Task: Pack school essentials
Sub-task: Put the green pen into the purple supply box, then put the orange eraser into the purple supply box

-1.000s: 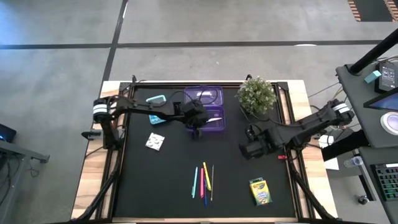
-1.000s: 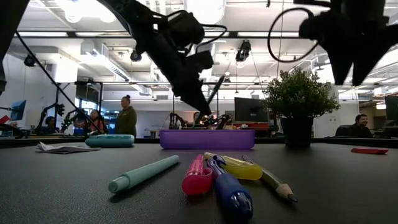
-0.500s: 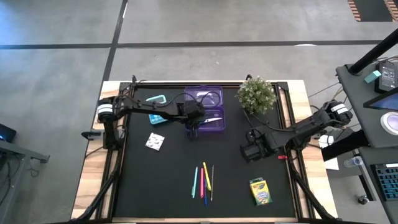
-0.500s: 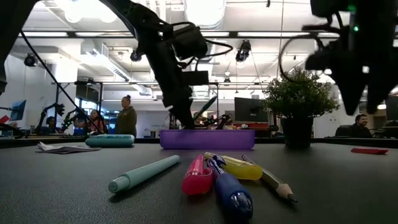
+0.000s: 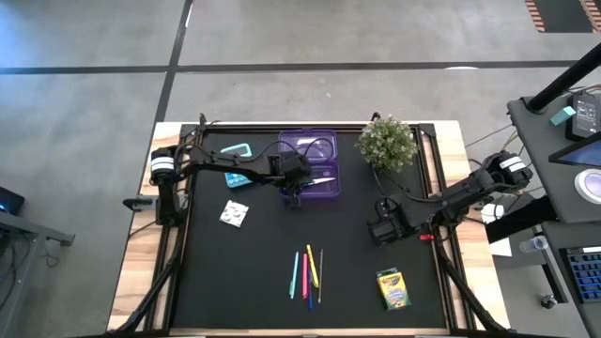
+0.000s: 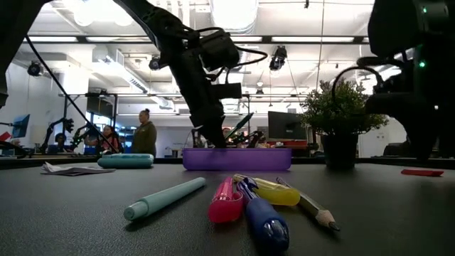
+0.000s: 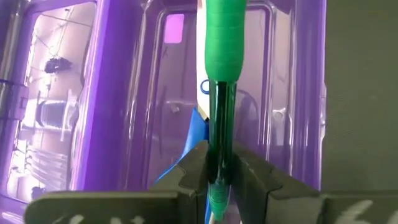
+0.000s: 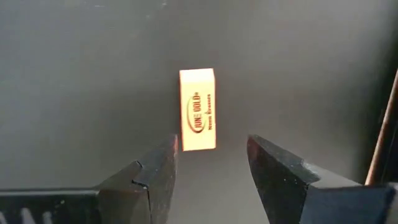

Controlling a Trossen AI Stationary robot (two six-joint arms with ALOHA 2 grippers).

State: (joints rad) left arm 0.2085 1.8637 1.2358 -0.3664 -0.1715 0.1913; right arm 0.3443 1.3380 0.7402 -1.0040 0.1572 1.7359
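My left gripper (image 7: 219,160) is shut on a green marker (image 7: 221,56) over the purple case (image 5: 310,158). A blue-handled thing (image 7: 194,134) lies inside the case under the marker. My right gripper (image 8: 211,158) is open above a small pale orange eraser (image 8: 198,110), which lies flat on the black mat ahead of the fingers. In the high view this gripper (image 5: 380,230) covers the eraser. Several pens (image 5: 308,272), the crayon box (image 5: 392,289) and the white patterned packet (image 5: 234,214) lie flat on the mat. My left gripper pinches the green marker between its two fingers at the dark barrel (image 7: 219,149), below the bright green cap end. The marker runs on along the fingers and past them over the case. In the low view it (image 6: 238,124) slants, lifted clear just above the case rim.
A potted green plant (image 5: 387,143) stands at the far right of the mat, close to my right arm. A teal object (image 5: 235,152) lies left of the case. A thin red item (image 5: 427,238) lies near the mat's right edge. Bare mat stretches between packet and pens.
My left gripper has come down with the green marker and moved slightly left, bringing the marker from well above the case to just over its rim. My right gripper has dropped lower and moved a little toward the near edge.
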